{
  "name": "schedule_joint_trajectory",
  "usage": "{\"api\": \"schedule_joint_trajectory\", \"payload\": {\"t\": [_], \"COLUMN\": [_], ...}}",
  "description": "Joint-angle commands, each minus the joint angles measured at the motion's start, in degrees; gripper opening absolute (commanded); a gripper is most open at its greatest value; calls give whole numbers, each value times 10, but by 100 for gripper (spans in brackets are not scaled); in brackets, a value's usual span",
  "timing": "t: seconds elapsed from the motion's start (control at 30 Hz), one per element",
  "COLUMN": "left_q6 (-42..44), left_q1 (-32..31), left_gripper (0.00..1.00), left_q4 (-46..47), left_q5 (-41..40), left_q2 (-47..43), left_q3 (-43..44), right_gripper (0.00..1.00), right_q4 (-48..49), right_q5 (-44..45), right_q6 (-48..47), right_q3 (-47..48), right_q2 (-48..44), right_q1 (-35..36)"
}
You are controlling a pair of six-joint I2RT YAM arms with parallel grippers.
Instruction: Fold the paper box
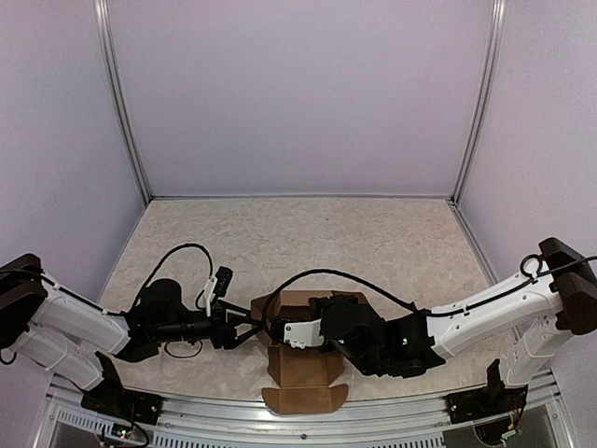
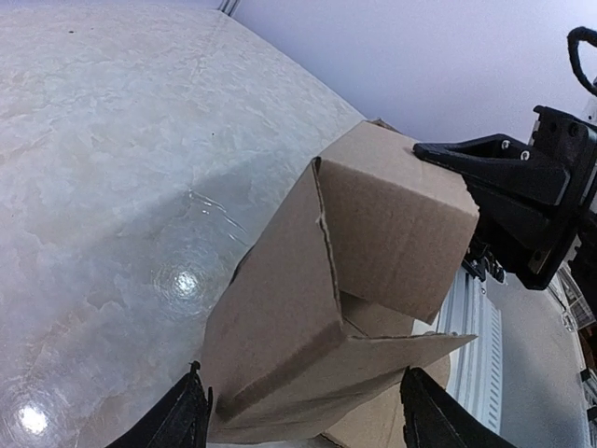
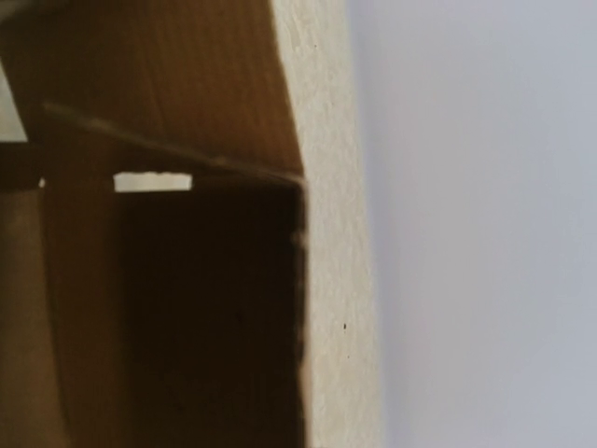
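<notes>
Black fingertips (image 2: 182, 420) of the left gripper (image 2: 303, 422) sat nearest the wrist camera, spread wide, with the paper box (image 2: 392, 215) filling the gap between them. Whether the pads were actually pressing on the cardboard I could not tell. They looked more like a fence either side of its lower corner than a pinch.

Just beyond those jaws one side wall stood up at a slant, with a ragged cut edge running down it. Behind it a second panel was folded over like a roof. Further out, at the top edge of that panel, was the right gripper (image 2: 438, 157), its jaws closed to a blunt point and touching the cardboard. Its own camera saw the dark inside of the box and a small bright slit (image 3: 153, 181), so I judged the tip was over the cavity.

From above, the box lay between the two grippers, with one rounded flap (image 1: 304, 399) reaching out over the metal rail on the near side.

The step looked to be raising and tucking the walls. To do it well, I reckoned the left jaws should brace the raised wall square without crushing it. The closed right tip should press the panel down along its crease, slowly, aiming any tab for the slit. Pushing off-line could skid the light box or buckle the slanted wall.
</notes>
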Motion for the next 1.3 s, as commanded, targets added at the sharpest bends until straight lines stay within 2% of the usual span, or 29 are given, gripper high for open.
{"api": "schedule_joint_trajectory", "payload": {"t": [0.0, 0.33, 0.8, 1.27], "left_q6": [0, -1, 6, 2], "left_q1": [4, -3, -38, -54], "left_gripper": [68, 67, 67, 64], "left_q4": [22, 19, 5, 7], "left_q5": [16, 28, 3, -27], "left_q2": [13, 18, 47, 84], "left_q3": [18, 26, 47, 64], "right_gripper": [0, 0, 0, 0], "right_q4": [18, -5, -12, -83], "right_q5": [6, 21, 30, 21], "right_q6": [-7, 2, 12, 65], "right_q3": [-4, 19, 34, 67], "right_q2": [15, 47, 57, 64], "right_q1": [7, 1, -4, -10]}}
